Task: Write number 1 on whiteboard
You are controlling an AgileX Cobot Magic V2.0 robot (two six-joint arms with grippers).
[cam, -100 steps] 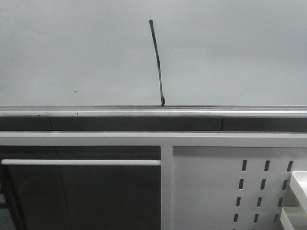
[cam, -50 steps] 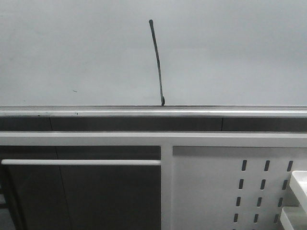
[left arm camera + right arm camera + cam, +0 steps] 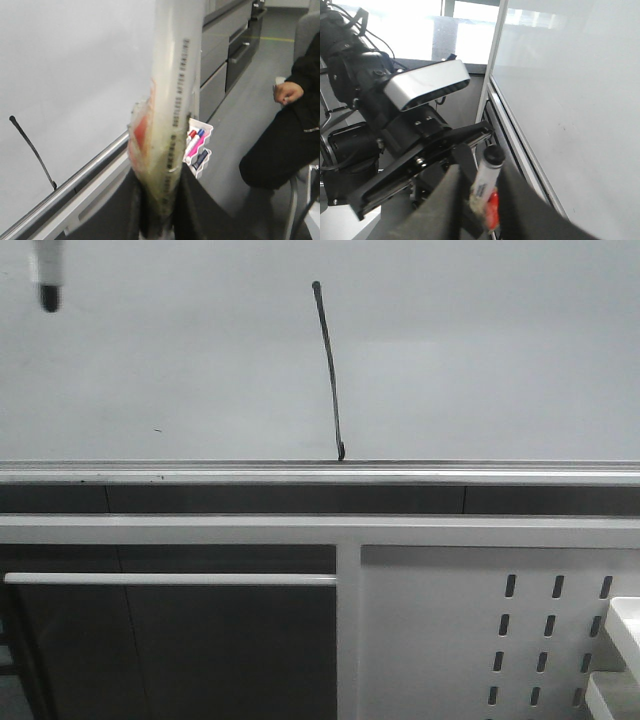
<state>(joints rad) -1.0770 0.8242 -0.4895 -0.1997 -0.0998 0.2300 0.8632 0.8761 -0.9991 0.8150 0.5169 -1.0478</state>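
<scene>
**Marker well apart from the finished stroke**

The number 1 (image 3: 328, 368) stands near-vertical on the whiteboard (image 3: 500, 360), its lower end touching the silver rail (image 3: 200, 476). The marker (image 3: 46, 280) tip hangs well apart from the number 1, up and toward the robot's left. The left gripper (image 3: 161, 200) has its fingers closed on a marker. The right gripper (image 3: 479, 200) fingers also hold a marker. The stroke looks complete.

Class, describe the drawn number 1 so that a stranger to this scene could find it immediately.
Find the whiteboard, the big pale glossy board. The number 1 is a thin black stroke that rises from the silver rail. Unlike the tiny dark speck further left, it is long and slightly curved.
</scene>
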